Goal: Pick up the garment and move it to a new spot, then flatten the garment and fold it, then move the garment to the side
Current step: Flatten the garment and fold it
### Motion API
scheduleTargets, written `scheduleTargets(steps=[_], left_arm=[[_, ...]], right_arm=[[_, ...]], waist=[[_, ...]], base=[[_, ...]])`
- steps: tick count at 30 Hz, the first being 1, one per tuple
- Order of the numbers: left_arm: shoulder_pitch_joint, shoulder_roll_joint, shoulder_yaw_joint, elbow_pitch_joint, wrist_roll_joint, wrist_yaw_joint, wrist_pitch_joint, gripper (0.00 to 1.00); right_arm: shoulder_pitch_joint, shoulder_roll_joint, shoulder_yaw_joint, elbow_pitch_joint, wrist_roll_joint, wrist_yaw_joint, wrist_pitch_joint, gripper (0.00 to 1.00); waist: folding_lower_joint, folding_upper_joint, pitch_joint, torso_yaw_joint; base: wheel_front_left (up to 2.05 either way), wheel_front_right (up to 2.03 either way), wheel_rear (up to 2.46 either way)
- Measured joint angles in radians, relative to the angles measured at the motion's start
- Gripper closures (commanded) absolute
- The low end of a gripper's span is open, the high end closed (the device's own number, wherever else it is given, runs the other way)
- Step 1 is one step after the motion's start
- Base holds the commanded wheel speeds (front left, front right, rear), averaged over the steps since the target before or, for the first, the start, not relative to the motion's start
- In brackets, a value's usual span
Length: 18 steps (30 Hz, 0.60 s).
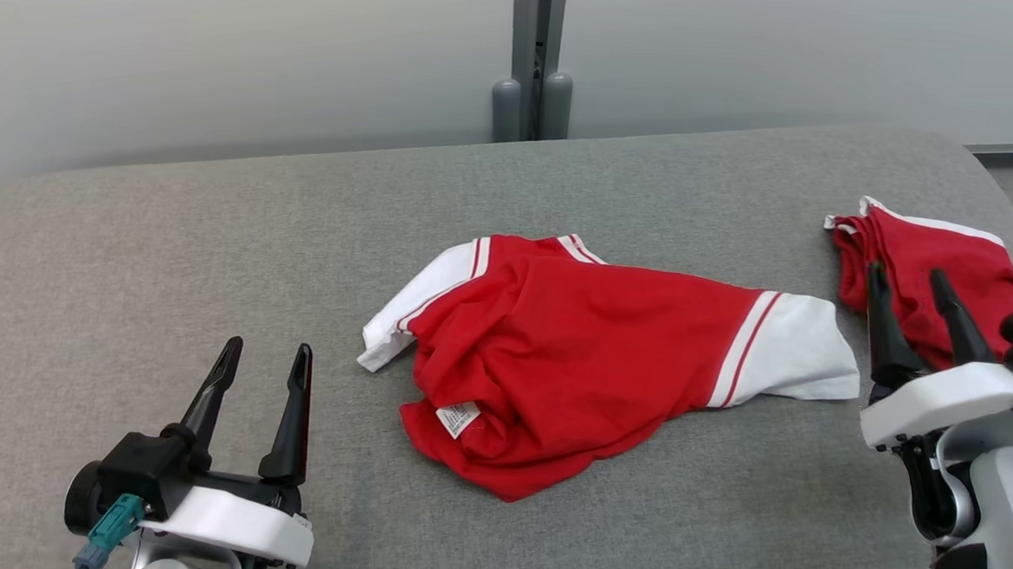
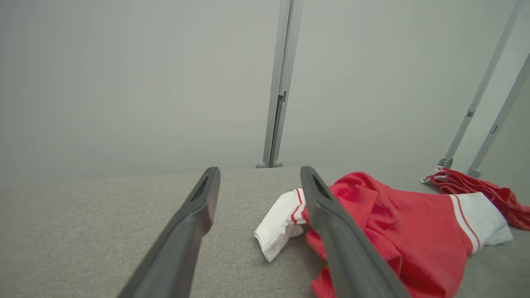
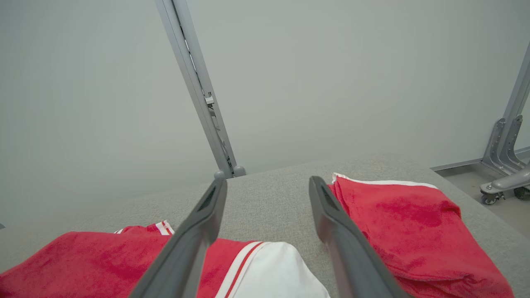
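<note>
A red garment (image 1: 572, 357) with white striped sleeves lies crumpled in the middle of the grey padded surface (image 1: 214, 243), its label showing near the front. Left of it and apart from it, my left gripper (image 1: 266, 352) stands open and empty. The left wrist view has the garment (image 2: 405, 236) just right of those open fingers (image 2: 260, 170). My right gripper (image 1: 906, 272) is open at the right, beside the garment's white right sleeve, with nothing between its fingers. In the right wrist view the garment (image 3: 103, 260) lies low left of my open right gripper (image 3: 268, 180).
A second red cloth (image 1: 932, 263), folded with a white edge, lies at the surface's far right corner, just behind my right fingers (image 3: 414, 227). A grey post (image 1: 535, 60) stands behind the surface's far edge. Floor and wheeled frame legs (image 3: 503, 174) are beyond the right edge.
</note>
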Motion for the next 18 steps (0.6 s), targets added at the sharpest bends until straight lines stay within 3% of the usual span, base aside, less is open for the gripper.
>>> scheduleTargets(steps=[18], left_arm=[[-0.001, 0.000, 0.012, -0.011, 0.004, 0.009, 0.000, 0.00]], right_arm=[[0.252, 0.103, -0.117, -0.452, -0.103, 0.000, -0.056, 0.00]], waist=[[0.0000, 0.0000, -0.012, -0.039]], base=[[0.00, 0.00, 0.00]])
